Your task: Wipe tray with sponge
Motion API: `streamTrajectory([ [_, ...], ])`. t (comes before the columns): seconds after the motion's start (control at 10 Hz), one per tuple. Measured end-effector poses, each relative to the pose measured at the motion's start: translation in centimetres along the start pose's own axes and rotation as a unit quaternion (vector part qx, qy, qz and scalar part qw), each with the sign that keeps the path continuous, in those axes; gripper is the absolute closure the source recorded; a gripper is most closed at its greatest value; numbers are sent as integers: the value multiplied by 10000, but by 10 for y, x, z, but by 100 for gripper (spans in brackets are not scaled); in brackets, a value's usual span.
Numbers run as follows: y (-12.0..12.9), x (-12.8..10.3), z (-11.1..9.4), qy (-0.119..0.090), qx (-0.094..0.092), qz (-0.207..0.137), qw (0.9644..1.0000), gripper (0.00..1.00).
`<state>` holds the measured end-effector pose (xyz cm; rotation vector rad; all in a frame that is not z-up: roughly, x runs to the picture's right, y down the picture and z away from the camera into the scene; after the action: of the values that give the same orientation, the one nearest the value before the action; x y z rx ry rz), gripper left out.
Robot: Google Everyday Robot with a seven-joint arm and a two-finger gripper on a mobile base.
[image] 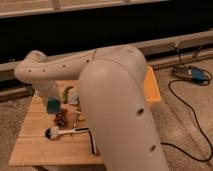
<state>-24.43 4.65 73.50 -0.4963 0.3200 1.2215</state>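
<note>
The yellow-orange tray (153, 89) stands at the back right of the wooden table. My big white arm hides most of it, and only its right end shows. The arm reaches left and bends down to the gripper (51, 99), which is shut at the table's left side. The teal sponge (53, 105) shows right at the gripper's lower end. The sponge is held by the gripper.
A slim green pepper (67, 92) and a grey-blue cloth (74, 99) lie just right of the sponge. A dark reddish item (61, 118) sits below it. A white-headed brush (54, 133) lies nearer the table's front (45, 152). Cables and a blue device (196, 76) lie on the floor.
</note>
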Motion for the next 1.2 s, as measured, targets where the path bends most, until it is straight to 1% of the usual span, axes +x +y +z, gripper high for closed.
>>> streamTrajectory([
  [0.1, -22, 2, -8, -59, -42, 131, 9999, 100],
  [0.2, -56, 3, -23, -172, -104, 339, 9992, 100],
  [0.3, -83, 0, -39, -268, -153, 513, 9982, 100],
  [0.4, -103, -6, -52, -336, -204, 651, 9971, 100],
  [0.6, -142, -18, -65, -342, -229, 893, 9952, 100],
  [0.8, -185, -28, -68, -325, -189, 1215, 9919, 100],
  [1.0, -222, -26, -63, -232, -161, 1603, 9867, 100],
  [1.1, -239, -24, -58, -184, -153, 1805, 9833, 100],
  [1.2, -245, -25, -50, -147, -207, 1938, 9807, 100],
])
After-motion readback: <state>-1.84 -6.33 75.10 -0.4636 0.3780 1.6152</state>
